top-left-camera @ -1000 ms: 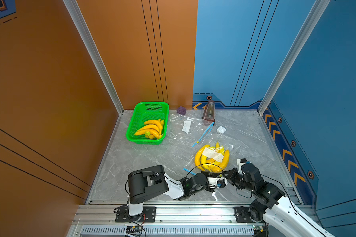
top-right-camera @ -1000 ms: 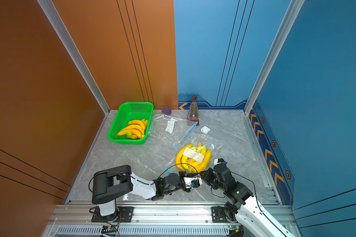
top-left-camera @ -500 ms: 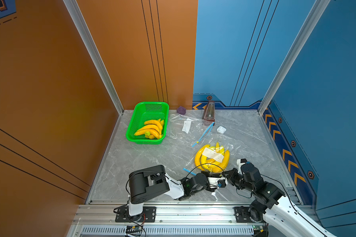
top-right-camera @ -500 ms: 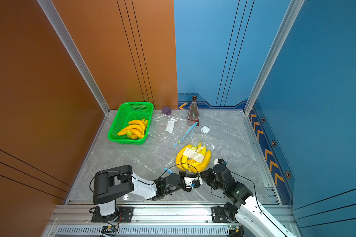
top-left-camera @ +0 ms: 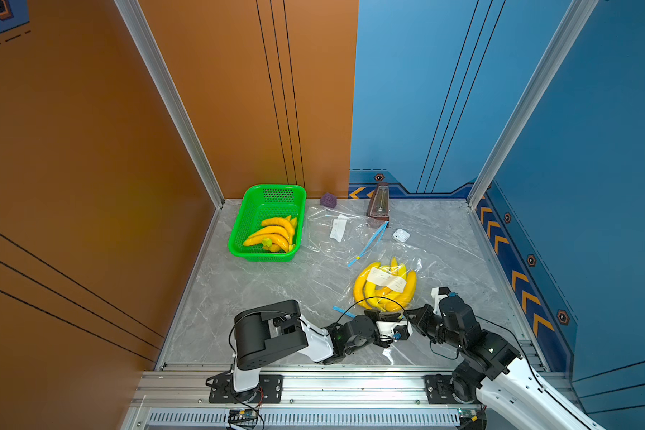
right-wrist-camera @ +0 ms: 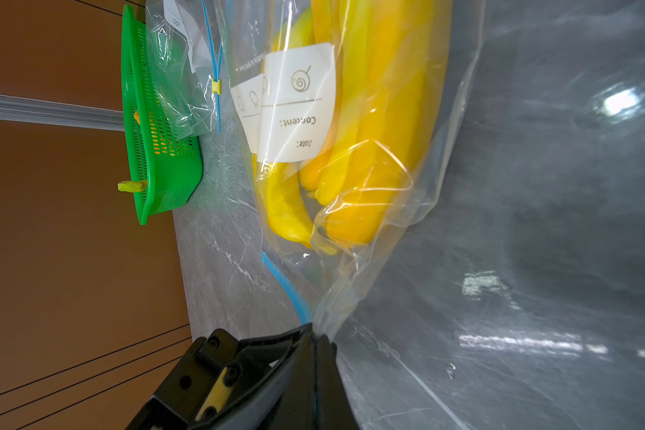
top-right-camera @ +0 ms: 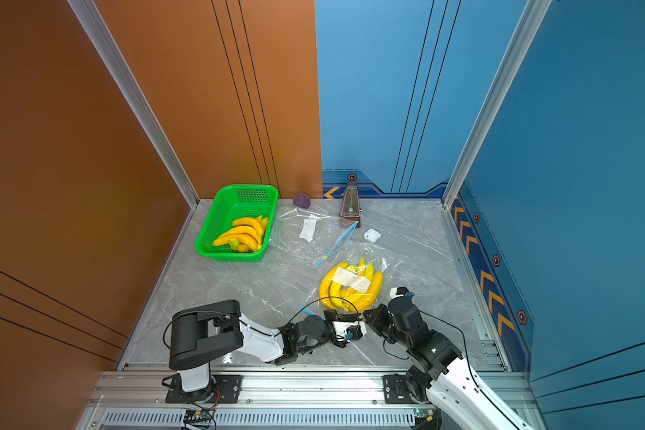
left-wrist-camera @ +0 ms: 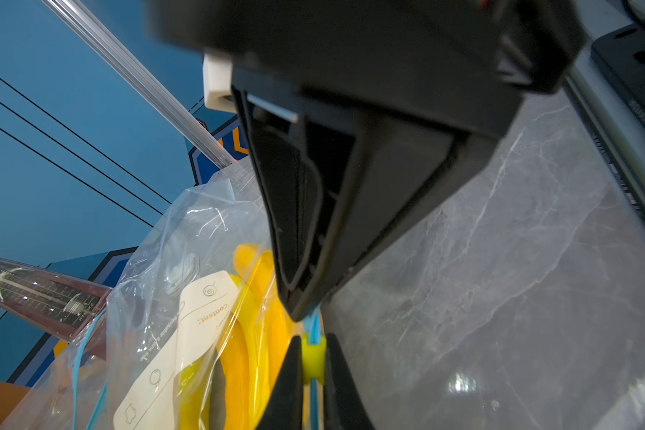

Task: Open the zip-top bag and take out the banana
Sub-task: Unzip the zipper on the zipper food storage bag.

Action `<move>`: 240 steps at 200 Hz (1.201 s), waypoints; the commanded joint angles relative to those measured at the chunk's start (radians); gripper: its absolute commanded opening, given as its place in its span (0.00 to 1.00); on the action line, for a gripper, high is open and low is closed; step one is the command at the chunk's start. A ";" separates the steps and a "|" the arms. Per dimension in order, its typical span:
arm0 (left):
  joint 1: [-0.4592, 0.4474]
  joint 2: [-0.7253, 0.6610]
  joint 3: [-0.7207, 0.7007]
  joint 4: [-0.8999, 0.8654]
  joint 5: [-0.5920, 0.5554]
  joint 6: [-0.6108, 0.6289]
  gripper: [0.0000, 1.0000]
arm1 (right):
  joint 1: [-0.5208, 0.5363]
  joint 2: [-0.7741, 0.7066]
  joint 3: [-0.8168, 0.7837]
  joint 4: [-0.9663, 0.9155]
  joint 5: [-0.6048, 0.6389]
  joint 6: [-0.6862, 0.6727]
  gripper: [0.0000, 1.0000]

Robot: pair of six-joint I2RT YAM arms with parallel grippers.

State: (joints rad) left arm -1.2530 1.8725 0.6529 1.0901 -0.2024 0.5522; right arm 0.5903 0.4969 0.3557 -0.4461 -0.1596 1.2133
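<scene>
Zip-top bag (top-left-camera: 420,266) lies at the front right of the desk (top-left-camera: 257,290), just ahead of both hands. The banana bunch (top-left-camera: 362,287) is inside it, under the white label.

Left hand (left-wrist-camera: 313,358): fingers clamped on the yellow slider (left-wrist-camera: 313,366) that sits on the blue zip track (right-wrist-camera: 283,286). In the left wrist view the bananas are right beside that grip, on the far side of the plastic.

Right hand (right-wrist-camera: 315,339): closed, pinching the clear bag edge where the zip track runs into the fingertips. In the left wrist view its tip sits on the track just beside the slider, so the two hands are tip to tip at the bag mouth. In both top views they meet at the near end of the bunch, left hand coming in from the left and right hand from the right.

The bag mouth reads as shut; nothing is out of it.

Elsewhere on the desk:
- Green basket (top-left-camera: 263,257) at back left, loose bananas inside.
- Flat empty bag (top-left-camera: 324,238) just beside the basket.
- Metronome (top-left-camera: 378,201), purple cube (top-left-camera: 328,200) and white earbud case (top-left-camera: 401,234) near the back wall, well apart from the hands.
</scene>
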 commanded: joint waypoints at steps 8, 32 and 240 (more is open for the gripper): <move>0.009 0.023 -0.042 -0.052 -0.076 -0.011 0.04 | 0.002 -0.017 0.048 -0.032 0.032 -0.004 0.00; 0.018 0.017 -0.057 -0.052 -0.081 -0.022 0.04 | 0.002 -0.019 0.053 -0.043 0.042 -0.012 0.00; 0.034 -0.047 -0.253 -0.052 -0.277 -0.142 0.05 | -0.197 -0.070 0.108 -0.165 -0.024 -0.118 0.00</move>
State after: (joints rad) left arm -1.2442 1.8416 0.4431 1.1103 -0.4065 0.4435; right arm 0.4282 0.4469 0.4236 -0.5846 -0.1936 1.1297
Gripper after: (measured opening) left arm 0.116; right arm 0.045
